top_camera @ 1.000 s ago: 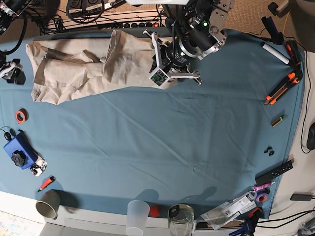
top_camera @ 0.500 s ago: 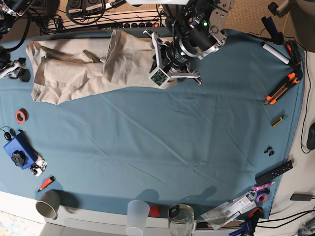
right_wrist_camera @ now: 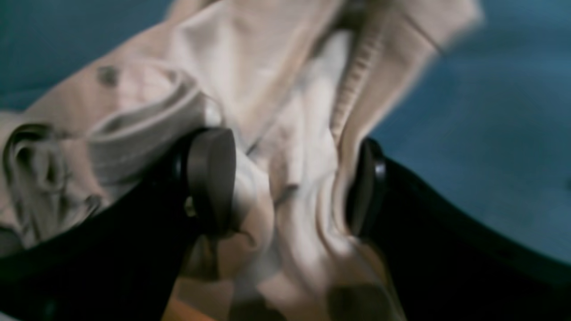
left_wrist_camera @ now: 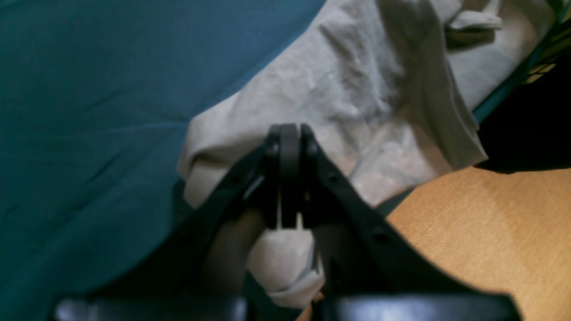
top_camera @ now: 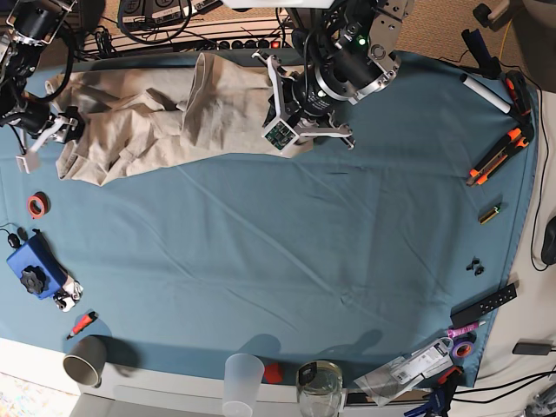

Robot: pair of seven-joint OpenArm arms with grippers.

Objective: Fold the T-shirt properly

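the t-shirt (top_camera: pixel 165 113) lies crumpled along the far edge of the counter (top_camera: pixel 287 261), between the 2 arms. the left claw (left_wrist_camera: pixel 289 178) is closed and holds nothing, above the shirt. the right claw (right_wrist_camera: pixel 285 183) is still wide, with bunched cloth near the ribbed collar between its pads, not yet clamped. i think the step is to spread the shirt flat: the right claw should close on 1 layer only, then pull on its own.

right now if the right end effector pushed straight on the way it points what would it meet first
The T-shirt: bunched beige fabric already sits between the open fingers of the right end effector. Beyond it lies the teal table cloth, though depth is unclear in this blurred view.
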